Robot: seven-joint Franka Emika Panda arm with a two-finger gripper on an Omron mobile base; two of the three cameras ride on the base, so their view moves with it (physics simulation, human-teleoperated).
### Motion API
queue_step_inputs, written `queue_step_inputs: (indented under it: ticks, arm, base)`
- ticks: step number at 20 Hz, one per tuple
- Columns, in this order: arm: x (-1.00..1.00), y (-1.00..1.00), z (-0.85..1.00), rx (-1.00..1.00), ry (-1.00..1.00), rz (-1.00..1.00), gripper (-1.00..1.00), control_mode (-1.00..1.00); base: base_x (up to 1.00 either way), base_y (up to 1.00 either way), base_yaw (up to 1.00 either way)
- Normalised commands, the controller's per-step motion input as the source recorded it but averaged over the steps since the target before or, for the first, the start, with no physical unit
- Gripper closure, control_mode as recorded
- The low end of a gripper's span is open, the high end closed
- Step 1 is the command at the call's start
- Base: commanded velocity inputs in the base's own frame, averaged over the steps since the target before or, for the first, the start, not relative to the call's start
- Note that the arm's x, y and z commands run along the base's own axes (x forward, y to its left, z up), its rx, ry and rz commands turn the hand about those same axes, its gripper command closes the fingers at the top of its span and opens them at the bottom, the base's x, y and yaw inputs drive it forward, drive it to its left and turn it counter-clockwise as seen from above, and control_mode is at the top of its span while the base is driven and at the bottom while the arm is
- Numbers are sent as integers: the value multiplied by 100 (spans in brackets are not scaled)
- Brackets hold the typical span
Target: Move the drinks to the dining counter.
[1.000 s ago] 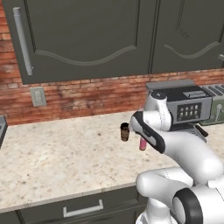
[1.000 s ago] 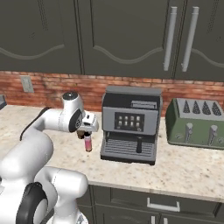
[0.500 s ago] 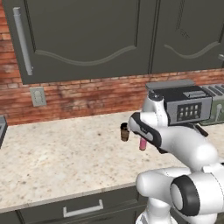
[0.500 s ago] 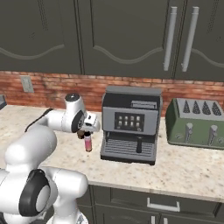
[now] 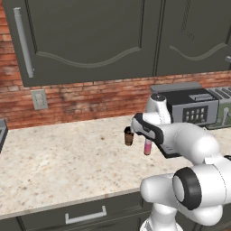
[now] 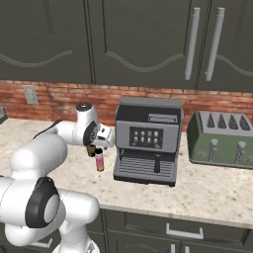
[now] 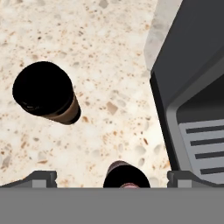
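Item, cup [image 5: 129,136]: short, dark brown, upright on the speckled counter [image 5: 54,158] below the brick wall [image 5: 90,97]. In the hand view it stands apart from the pink bottle, up and to the left. Not yet moved.

Item, pink bottle [image 5: 147,147]: small, dark-capped, upright on the same counter, just beside the coffee machine [image 6: 147,140]. In the hand view its cap sits at the bottom edge, between the two fingertips. Not yet moved.

Item, gripper [image 7: 111,178]: we place it directly above the pink bottle, pointing down. Its fingertips [image 7: 41,178] stand wide apart, one to each side of the cap, touching nothing; we read the jaws as spread and empty.

Item, toaster [image 6: 221,140]: green, right of the coffee machine, no part of the task.

Progress, as we judge it: early. Both drinks in sight rest on the kitchen counter, and neither is lifted. We see no wine bottle, green bottle or dining counter here, so we cannot say how those stand. Remaining for the pink bottle: descent, closing on it, lift, drive to the dining counter, set-down. The cup needs the same afterwards.
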Motion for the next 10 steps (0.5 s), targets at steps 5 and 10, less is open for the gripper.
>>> queue_step_inputs:
  ticks: [5, 10]
  arm:
    - [1, -12, 0, 0, 6, 0, -100, -100]
    - [0, -6, 0, 0, 6, -1, -100, -100]
  base:
    - [0, 0, 0]
    - [0, 0, 0]
